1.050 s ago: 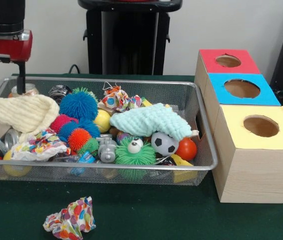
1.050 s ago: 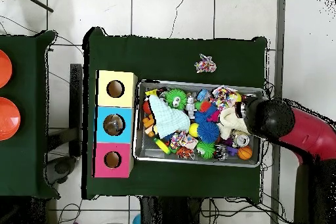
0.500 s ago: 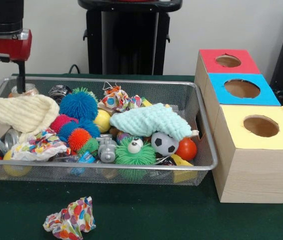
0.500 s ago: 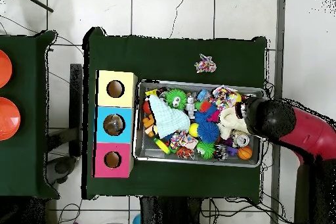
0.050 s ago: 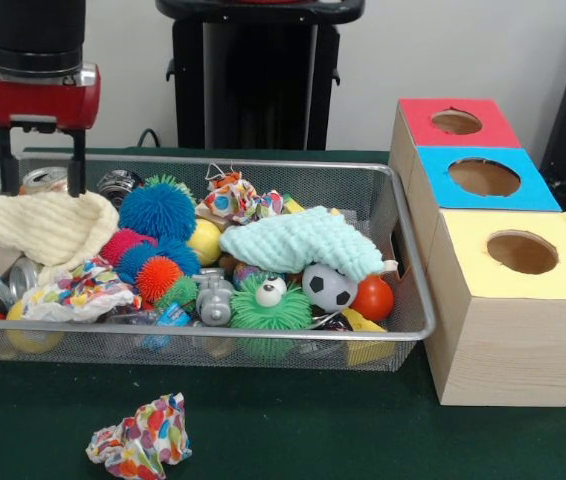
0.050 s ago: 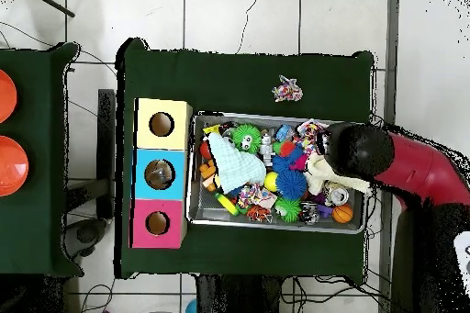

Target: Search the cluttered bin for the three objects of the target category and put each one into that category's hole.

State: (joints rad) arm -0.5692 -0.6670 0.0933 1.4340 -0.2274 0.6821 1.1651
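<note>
Three holes, two cloths, one bin

Dark green table bearing a wire mesh bin, a crumpled multicoloured paper ball lying just in front of the bin, and a wooden three-hole box (red, blue, yellow tops) touching the bin's right side.

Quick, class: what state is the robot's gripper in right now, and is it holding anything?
Gripper: open, holding nothing, fingers hanging over the cream cloth at the bin's end.
</note>
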